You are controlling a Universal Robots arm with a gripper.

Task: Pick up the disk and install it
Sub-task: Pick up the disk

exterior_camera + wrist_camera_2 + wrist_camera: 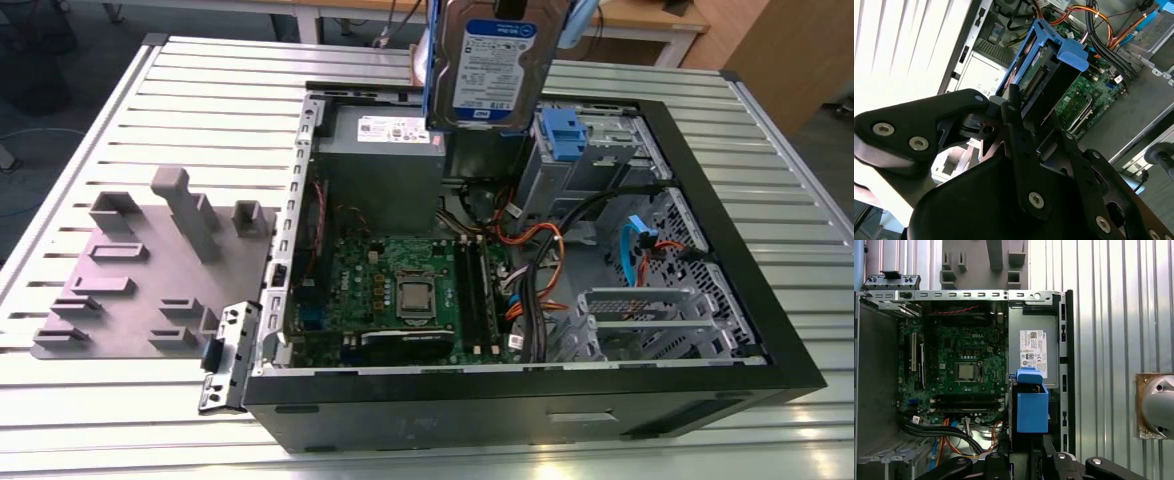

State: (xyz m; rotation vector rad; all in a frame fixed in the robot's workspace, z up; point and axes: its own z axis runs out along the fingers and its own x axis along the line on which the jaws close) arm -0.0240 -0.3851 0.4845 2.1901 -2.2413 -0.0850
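Observation:
The disk (491, 62) hangs upright above the back of the open computer case (534, 400), its blue-and-white label facing the exterior camera. A blue plastic carrier frames it. In the second wrist view the disk (1046, 67) sits between the black fingers (1015, 107) of my gripper (1034, 112), which is shut on it. In the first wrist view the carrier's blue end of the disk (1032, 405) points down toward the case, just past my gripper (1029, 457). It hovers beside the grey power-supply box (1033, 352).
Inside the case lie the green motherboard (400, 290), orange and black cables (547, 250), a metal drive bay with a bare blue bracket (561, 135) and a lower drive cage (641, 315). A grey fixture plate (147, 270) lies at the exterior view's left on the slatted table (120, 410).

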